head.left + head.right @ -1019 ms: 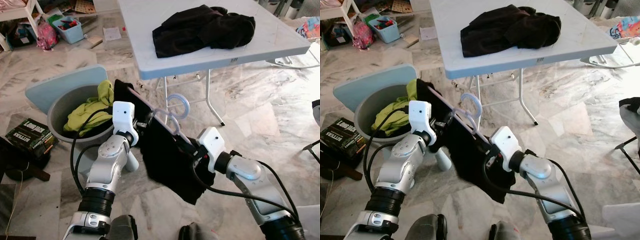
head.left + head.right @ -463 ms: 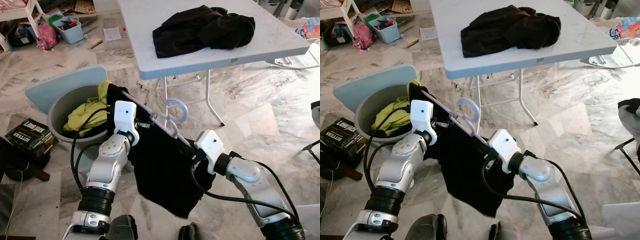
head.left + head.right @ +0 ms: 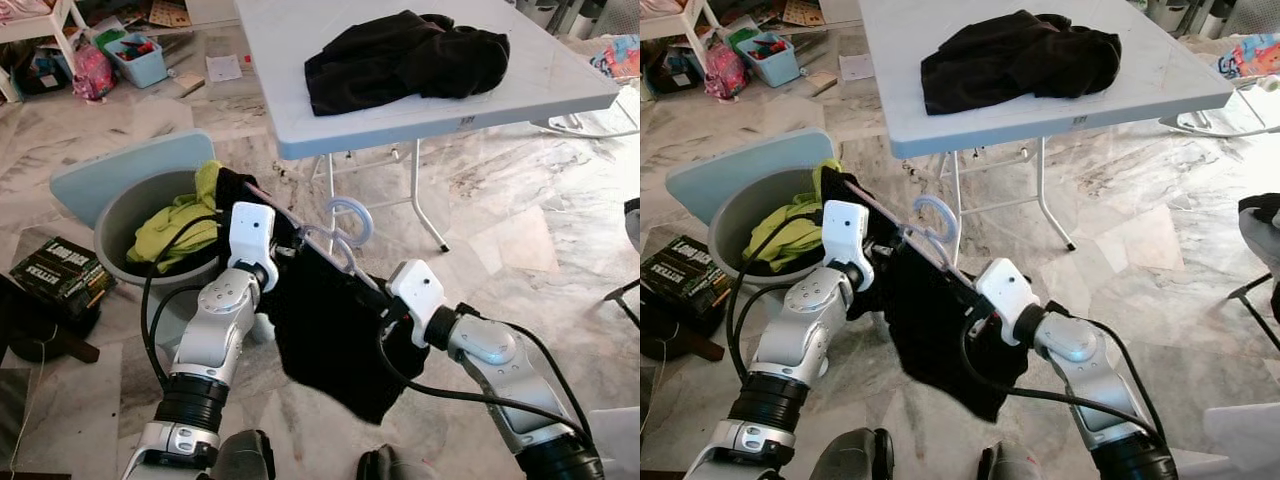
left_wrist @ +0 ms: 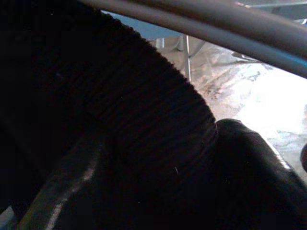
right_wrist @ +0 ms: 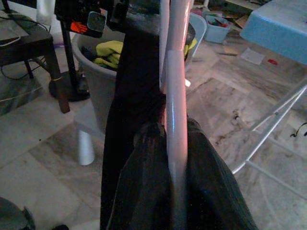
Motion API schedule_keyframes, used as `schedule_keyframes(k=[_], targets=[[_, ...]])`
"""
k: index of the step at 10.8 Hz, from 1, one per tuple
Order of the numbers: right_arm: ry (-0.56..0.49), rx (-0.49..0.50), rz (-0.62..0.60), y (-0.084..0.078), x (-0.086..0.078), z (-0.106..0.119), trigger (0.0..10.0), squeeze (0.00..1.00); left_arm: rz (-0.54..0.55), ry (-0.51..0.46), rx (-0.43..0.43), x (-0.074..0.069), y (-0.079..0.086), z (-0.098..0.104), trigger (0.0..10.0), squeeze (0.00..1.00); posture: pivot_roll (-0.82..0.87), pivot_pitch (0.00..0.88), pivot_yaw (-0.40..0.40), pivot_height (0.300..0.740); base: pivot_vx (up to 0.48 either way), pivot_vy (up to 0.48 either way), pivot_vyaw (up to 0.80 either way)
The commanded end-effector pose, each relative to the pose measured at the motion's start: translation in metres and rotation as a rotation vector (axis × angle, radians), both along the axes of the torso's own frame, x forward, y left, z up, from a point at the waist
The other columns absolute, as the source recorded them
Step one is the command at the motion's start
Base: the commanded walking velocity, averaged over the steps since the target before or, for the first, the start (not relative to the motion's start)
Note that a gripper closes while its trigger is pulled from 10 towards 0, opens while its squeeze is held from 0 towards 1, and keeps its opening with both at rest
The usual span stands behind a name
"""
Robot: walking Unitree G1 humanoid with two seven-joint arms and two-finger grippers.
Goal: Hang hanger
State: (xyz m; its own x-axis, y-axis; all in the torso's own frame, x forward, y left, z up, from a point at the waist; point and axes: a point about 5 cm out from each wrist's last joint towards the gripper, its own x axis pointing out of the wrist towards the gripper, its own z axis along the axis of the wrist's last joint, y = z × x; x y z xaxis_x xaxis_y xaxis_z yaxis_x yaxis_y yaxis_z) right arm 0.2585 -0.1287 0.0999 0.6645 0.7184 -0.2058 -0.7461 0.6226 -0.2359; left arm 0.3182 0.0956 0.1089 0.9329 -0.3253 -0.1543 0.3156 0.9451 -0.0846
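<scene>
Since a second ago we see the pale plastic hanger (image 3: 335,240) with its black garment (image 3: 330,335) held at about the same height. The left claw (image 3: 272,262) grips the garment near the hanger's 10 o'clock end, the right claw (image 3: 388,312) the hanger's 4 o'clock end, below the white folding tabletop (image 3: 300,60).

Table (image 3: 400,110): standing ahead, carrying black clothes (image 3: 405,55).
Floor (image 3: 500,220): marble, carrying blue chair with grey basin (image 3: 120,225) left, box (image 3: 55,275) far left.
</scene>
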Motion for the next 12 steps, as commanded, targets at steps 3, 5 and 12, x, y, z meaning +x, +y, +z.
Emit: schedule_keyframes(k=[3,5,12], targets=[[-0.059,-0.007,-0.019,0.0,0.006,0.006,10.0,0.0,0.01,-0.025,0.046,0.001,0.004,0.001,0.0,0.0,-0.07,0.079,-0.004,0.74,0.0,0.0,0.0],[-0.074,-0.006,-0.063,-0.004,0.011,0.008,10.0,0.0,0.035,-0.024,0.054,0.001,0.009,-0.001,0.0,0.0,-0.07,0.079,-0.004,0.74,0.0,0.0,0.0],[-0.092,-0.075,-0.214,-0.033,0.021,0.001,10.0,0.0,0.213,-0.128,0.08,0.012,0.04,0.015,0.0,0.0,-0.07,0.079,-0.003,0.74,0.0,0.0,0.0]])
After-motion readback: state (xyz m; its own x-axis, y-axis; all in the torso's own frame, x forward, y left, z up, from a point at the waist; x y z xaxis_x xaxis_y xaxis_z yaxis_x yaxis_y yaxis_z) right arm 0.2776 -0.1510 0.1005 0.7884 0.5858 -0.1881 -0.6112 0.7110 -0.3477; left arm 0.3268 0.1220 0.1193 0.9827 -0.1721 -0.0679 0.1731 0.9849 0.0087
